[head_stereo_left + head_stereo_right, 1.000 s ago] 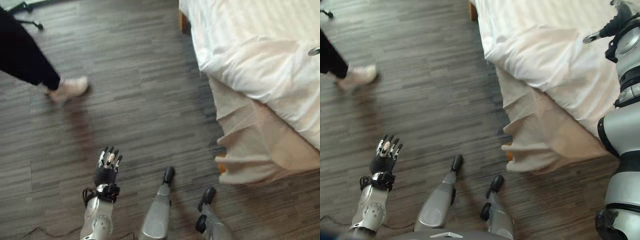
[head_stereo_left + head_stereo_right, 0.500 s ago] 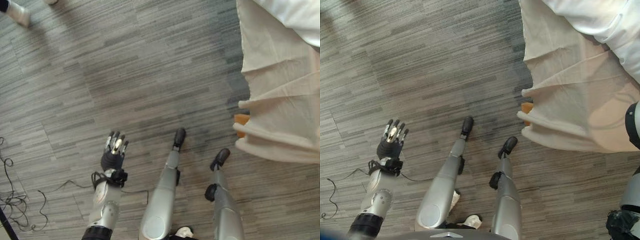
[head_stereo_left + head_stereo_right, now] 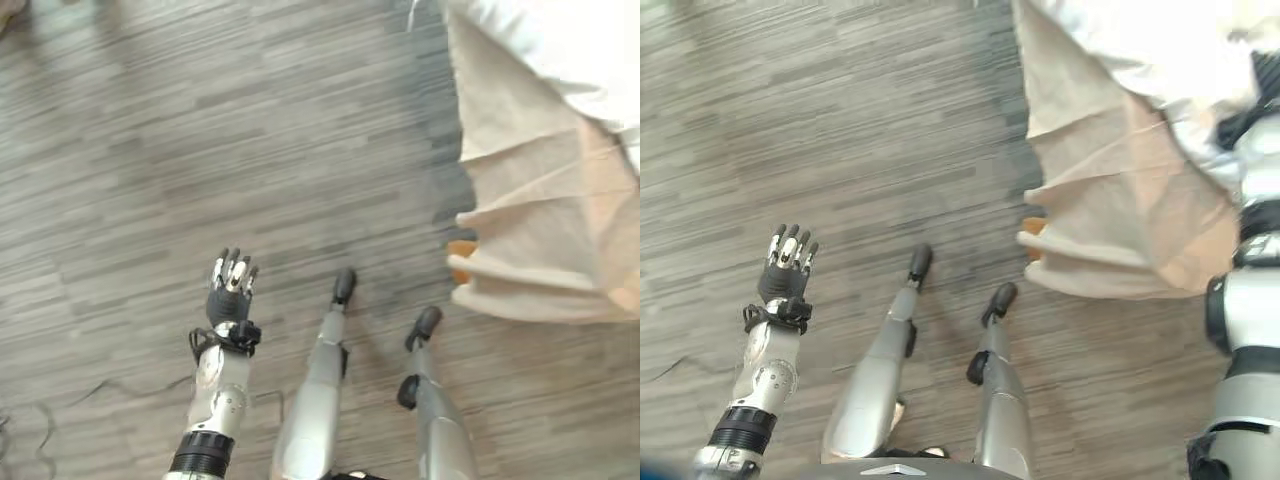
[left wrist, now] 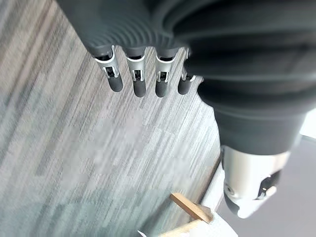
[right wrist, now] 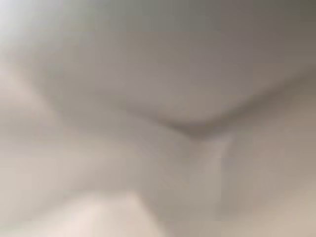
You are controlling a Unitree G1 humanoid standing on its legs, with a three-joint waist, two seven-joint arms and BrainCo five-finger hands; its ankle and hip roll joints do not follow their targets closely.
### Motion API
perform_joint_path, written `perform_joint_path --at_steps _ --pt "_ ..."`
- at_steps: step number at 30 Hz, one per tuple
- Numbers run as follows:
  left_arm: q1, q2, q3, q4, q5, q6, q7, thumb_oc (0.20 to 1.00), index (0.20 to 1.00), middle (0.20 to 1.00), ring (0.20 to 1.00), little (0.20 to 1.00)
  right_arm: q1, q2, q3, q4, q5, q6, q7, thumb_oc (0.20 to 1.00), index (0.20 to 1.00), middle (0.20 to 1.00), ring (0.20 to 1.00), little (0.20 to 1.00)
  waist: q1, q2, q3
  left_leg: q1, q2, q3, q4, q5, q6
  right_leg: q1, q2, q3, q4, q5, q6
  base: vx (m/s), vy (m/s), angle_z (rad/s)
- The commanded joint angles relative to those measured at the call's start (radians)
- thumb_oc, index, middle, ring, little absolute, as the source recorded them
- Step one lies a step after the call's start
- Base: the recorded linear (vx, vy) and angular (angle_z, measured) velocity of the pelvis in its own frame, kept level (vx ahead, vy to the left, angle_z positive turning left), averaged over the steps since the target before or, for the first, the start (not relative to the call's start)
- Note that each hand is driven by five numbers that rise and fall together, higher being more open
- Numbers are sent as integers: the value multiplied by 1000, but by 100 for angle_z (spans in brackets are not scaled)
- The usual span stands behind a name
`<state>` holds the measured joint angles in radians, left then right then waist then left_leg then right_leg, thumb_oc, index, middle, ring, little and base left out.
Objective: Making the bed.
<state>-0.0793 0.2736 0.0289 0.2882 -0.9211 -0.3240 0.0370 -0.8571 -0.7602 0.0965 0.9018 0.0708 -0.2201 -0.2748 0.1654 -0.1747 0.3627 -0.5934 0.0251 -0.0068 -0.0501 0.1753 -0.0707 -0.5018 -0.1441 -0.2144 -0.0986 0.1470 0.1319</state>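
Observation:
The bed's corner fills the upper right. A white duvet (image 3: 560,40) hangs over a creased beige bed skirt (image 3: 540,220) that reaches down to the floor. My left hand (image 3: 232,288) is held out over the floor, well left of the bed, open with straight fingers (image 4: 134,74) and holding nothing. My right arm comes up along the right edge, and my right hand (image 3: 1252,118) is at the duvet's hanging edge with white cloth around it. In the right wrist view pale cloth lies right against the camera.
Grey wood-plank floor (image 3: 250,130) spreads out left of the bed. A wooden bed leg (image 3: 459,262) shows under the skirt's corner, also seen in the left wrist view as a wooden bed leg (image 4: 190,207).
The camera has moved, so the bed corner now sits higher than at first. My right arm now shows reaching up to the duvet. The left hand keeps its open pose.

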Motion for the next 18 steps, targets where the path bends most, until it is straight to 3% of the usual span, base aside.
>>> perform_joint_path --at_steps 1,2,3,8,15,18 --pt "-48 -61 40 -21 -9 -72 5 1000 1000 1000 1000 1000 229 116 219 276 -43 136 145 200 200 200 200 200 3 129 132 42 -25 4 -37 -21 13 20 12 74 11 23 27 16 41 -16" --pt "-56 -66 42 6 -19 -73 7 1000 1000 1000 1000 1000 357 225 214 261 -89 138 150 200 200 200 200 200 -20 128 132 64 -23 10 -37 -28 16 40 12 78 11 19 26 10 25 -15" --pt "-53 -68 46 9 -24 -78 12 1000 1000 1000 1000 1000 419 276 203 240 -104 145 153 200 200 200 200 200 -30 128 131 72 -23 10 -37 -29 17 48 12 80 11 19 25 24 33 -16" --pt "-40 -71 45 22 -28 -90 35 1000 1000 1000 1000 1000 640 411 121 288 -75 134 145 200 200 200 200 200 -74 126 119 113 -22 20 -37 -31 21 79 9 87 11 21 24 -6 26 -4" --pt "-33 -86 26 62 -60 -105 38 1000 1000 1000 1000 1000 719 460 55 353 9 113 108 200 200 200 200 200 -98 127 92 167 -20 35 -37 -41 26 115 5 101 11 19 24 -7 12 3" --pt "-42 -107 40 90 -109 -123 34 1000 1000 1000 1000 1000 682 453 99 245 -3 88 87 200 200 200 200 200 -104 123 73 206 -17 52 -37 -51 30 139 4 115 11 21 25 -14 22 -6"
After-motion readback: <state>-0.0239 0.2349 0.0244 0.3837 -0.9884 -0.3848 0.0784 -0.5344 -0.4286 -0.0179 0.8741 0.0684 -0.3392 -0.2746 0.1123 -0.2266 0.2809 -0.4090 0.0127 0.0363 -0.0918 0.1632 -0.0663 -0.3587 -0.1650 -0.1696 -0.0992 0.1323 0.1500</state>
